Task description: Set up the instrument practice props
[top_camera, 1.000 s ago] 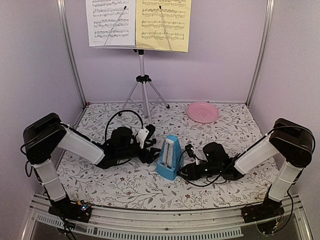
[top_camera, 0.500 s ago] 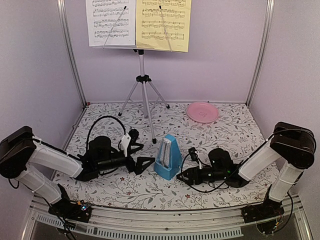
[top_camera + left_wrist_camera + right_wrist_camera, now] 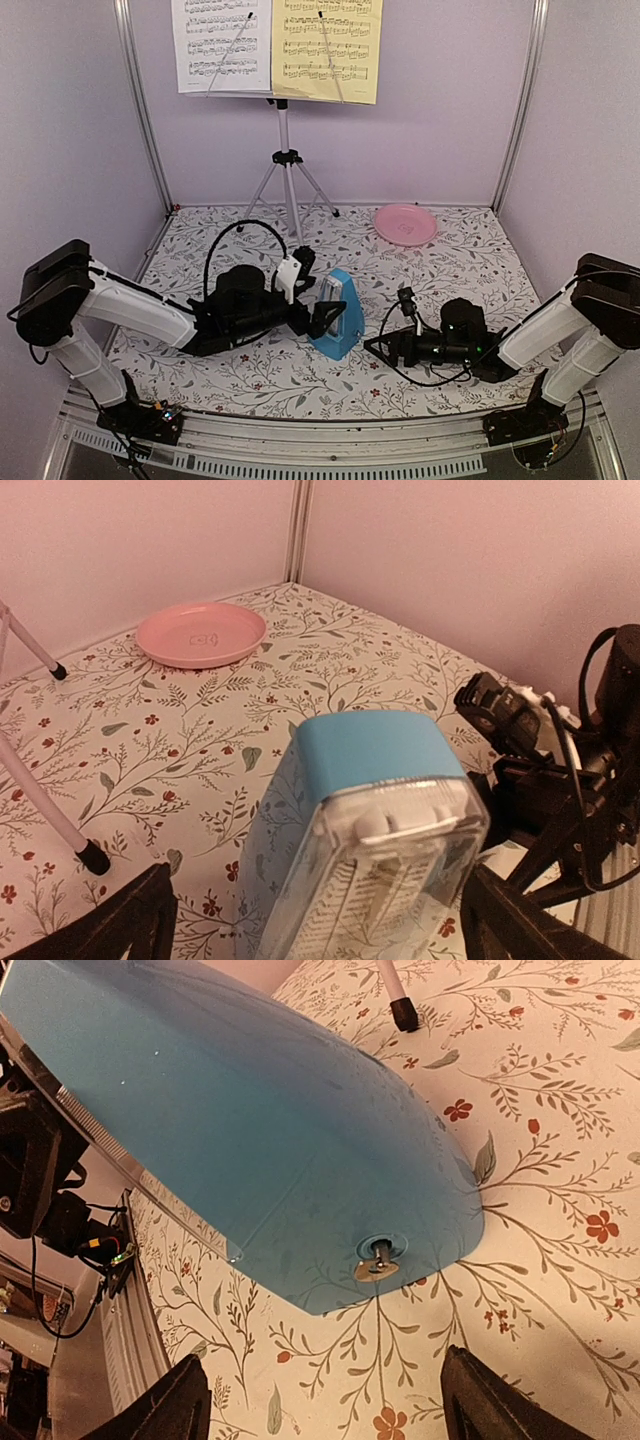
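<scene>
Metronome (image 3: 337, 312) was noted standing on the floral table (image 3: 470, 260), near the front edge, between the two grippers and well forward of the music stand (image 3: 284, 150). The white sheet (image 3: 220, 45) and yellow sheet (image 3: 325, 45) were seen side by side on the stand's desk.

Left gripper (image 3: 330, 925): fingers spread wide, one on each side of the metronome's upper part, with a gap showing on both sides; nothing gripped. Right gripper (image 3: 335, 1400): fingers well apart, just beside the blue side that carries the winding key (image 3: 377, 1263); nothing held.

Handling, judged: the case was taken to be rigid smooth plastic, fairly light and easily tipped. The tapered faces were expected to let the pads slide upward. A hold low across the two blue flanks was thought best, clear of the key and the transparent front cover (image 3: 380, 880), which looked the more fragile part.

Containers: only the pink plate (image 3: 405, 224), at the back right; nothing was seen lying on it.
</scene>
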{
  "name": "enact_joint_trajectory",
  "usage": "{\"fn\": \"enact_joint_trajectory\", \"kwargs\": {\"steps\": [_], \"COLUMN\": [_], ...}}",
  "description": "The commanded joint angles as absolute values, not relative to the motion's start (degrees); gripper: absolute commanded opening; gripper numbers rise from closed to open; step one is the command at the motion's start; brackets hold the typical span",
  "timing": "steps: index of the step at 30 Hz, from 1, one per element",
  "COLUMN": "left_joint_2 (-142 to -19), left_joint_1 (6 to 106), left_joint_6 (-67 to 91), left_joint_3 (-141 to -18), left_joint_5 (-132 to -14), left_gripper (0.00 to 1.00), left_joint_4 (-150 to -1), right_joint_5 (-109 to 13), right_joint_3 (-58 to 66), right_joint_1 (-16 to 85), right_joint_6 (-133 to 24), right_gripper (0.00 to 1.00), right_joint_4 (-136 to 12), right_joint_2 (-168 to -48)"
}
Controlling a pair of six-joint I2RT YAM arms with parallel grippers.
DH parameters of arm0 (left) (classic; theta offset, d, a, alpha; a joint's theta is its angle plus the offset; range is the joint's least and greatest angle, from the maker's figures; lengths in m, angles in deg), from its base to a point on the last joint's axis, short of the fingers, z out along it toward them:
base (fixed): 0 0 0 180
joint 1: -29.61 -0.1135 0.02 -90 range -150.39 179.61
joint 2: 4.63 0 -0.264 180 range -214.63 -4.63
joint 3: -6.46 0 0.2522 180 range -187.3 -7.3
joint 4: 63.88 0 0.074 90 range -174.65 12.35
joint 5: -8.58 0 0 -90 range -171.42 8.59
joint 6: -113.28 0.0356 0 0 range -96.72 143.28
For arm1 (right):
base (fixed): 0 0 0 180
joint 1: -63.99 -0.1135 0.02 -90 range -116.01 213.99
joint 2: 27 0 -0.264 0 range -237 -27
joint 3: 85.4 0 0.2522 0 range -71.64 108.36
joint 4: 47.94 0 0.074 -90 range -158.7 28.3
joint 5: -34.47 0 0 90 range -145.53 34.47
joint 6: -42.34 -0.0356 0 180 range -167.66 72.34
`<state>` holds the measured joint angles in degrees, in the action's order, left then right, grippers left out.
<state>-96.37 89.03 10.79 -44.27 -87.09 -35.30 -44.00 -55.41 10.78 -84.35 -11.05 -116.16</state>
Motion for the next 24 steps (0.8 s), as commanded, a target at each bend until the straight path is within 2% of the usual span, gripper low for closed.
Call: {"fn": "enact_joint_trajectory", "kwargs": {"steps": [1,7,14,21,24], "left_joint_2": [-100.1,-105.0,-108.9,-107.3,-104.8], "left_joint_1": [89.8,90.0,90.1,90.3,90.3], "left_joint_6": [11.2,11.9,10.0,9.7,10.2], "left_joint_3": [-48.8,-53.9,-56.5,-55.2,-53.9], "left_joint_5": [-90.3,-93.1,-94.3,-95.1,-95.1], "left_gripper": [0.99,0.97,0.80,0.52,0.40], "left_joint_4": [-38.2,-41.3,-43.9,-43.9,-43.1], "right_joint_5": [-47.1,-49.4,-49.6,-49.2,-47.8], "right_joint_3": [-56.3,-56.3,-55.4,-53.2,-51.9], "right_joint_1": [10.8,10.8,10.8,10.8,10.8], "right_joint_6": [-83.9,-82.5,-81.8,-81.5,-80.7], "right_gripper": [0.85,0.87,0.86,0.86,0.82], "right_joint_4": [-9.5,-10.1,-10.2,-9.7,-7.7], "right_joint_2": [-115.1,-115.6,-117.0,-119.0,-121.2]}}
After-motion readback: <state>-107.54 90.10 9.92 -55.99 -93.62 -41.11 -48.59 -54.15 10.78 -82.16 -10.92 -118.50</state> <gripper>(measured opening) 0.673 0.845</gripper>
